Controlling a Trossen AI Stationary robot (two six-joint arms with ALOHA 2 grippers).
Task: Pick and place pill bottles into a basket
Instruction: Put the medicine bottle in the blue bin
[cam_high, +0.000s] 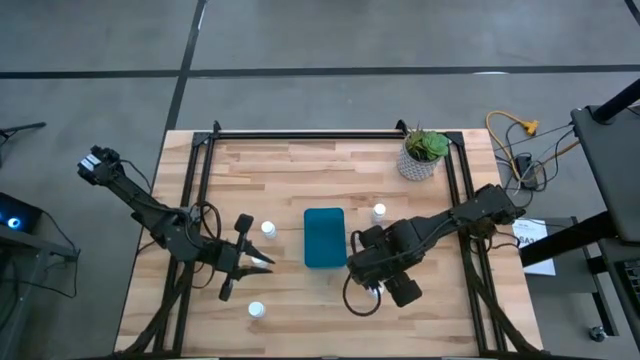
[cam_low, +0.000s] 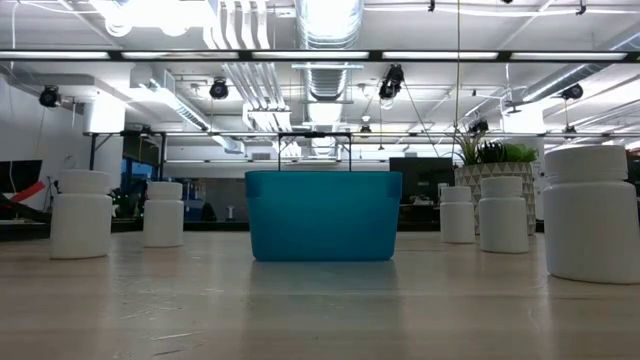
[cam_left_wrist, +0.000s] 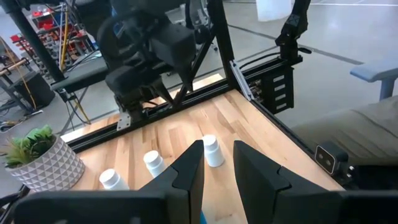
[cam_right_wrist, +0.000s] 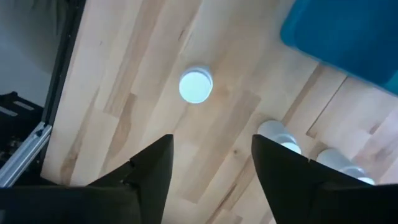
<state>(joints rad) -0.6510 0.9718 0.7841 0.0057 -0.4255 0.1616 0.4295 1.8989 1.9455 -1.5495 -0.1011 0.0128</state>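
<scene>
While both arms are held well above the wooden worktop (cam_high: 300, 170), the teal basket (cam_high: 324, 237) lies near its centre between them — nothing can be seen inside it from above.

Right end effector (cam_high: 372, 290) hangs over the front right part of the worktop, just beside the basket's front right corner; its fingers (cam_right_wrist: 149, 165) stand apart with bare wood between them, holding nothing. A white pill bottle (cam_right_wrist: 196, 86) stands ahead of them, seen cap-on (two more near the basket edge in the right wrist view).

Left end effector (cam_high: 262, 262) is left of the basket, fingers (cam_left_wrist: 189, 177) partly open on nothing.

Bottles loose on the worktop: one (cam_high: 268, 229) just beside the left end effector, one (cam_high: 256, 310) near the front edge, one (cam_high: 379, 212) right of the basket. Potted plant (cam_high: 424, 153) at the back right.
</scene>
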